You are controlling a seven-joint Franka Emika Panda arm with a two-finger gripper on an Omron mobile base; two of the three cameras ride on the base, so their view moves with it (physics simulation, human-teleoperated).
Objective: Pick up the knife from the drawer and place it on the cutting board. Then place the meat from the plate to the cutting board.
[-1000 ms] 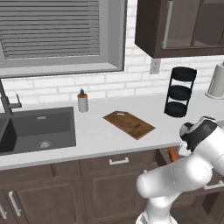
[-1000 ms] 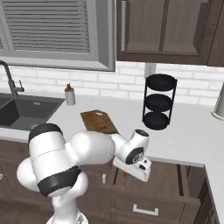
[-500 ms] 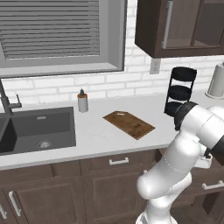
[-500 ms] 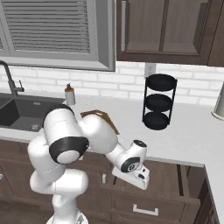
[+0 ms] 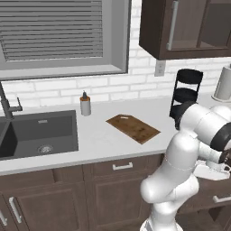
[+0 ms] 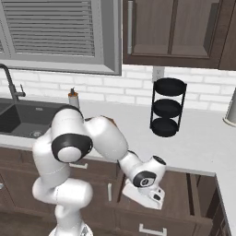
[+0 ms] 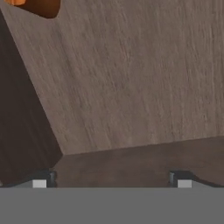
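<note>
Knife [image 7: 33, 6] not yet grasped: hand down in the open drawer [image 7: 131, 78], fingers spread, holding nothing.

Hand view: two dark fingertips [image 7: 43, 178] sit wide apart at the bottom edge, the drawer's end wall between them. An orange handle end pokes in at the top left corner, well apart from the tips; blade not visible. Right base view: gripper [image 6: 154, 197] hangs low inside the pulled-out drawer, below the counter [image 6: 193, 143] edge. Cutting board [image 5: 133, 128] lies on the counter, left of the black tiered rack [image 5: 186, 92] and right of the sink [image 5: 38, 135]. Plate and meat not made out. Risks, as I judge them: knife sits off the grasp line, so closing here catches air; knife lies close to the dark drawer wall [image 7: 22, 109], so sliding over could knock a finger against that wall or nudge the slim handle away.
</note>
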